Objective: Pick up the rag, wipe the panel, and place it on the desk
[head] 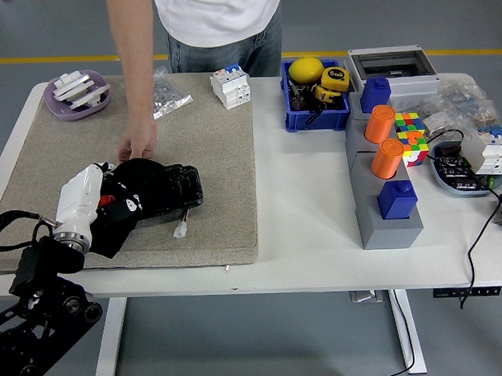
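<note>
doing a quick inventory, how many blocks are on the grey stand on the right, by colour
Orange cylinders: 2, one at and one at
Blue blocks: 2, one at and one at
Total: 4, all on the grey stand

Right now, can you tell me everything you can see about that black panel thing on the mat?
The panel is a long, flat, glossy black slab that looks like plastic, lying on the grey mat near the table's front left. Its left part is hidden under the black rag, which the robot's left hand presses onto it. A person's hand rests fingertips on its far edge, as if to steady it. Thin wires come out by its right end to a small white connector on the mat.
</note>
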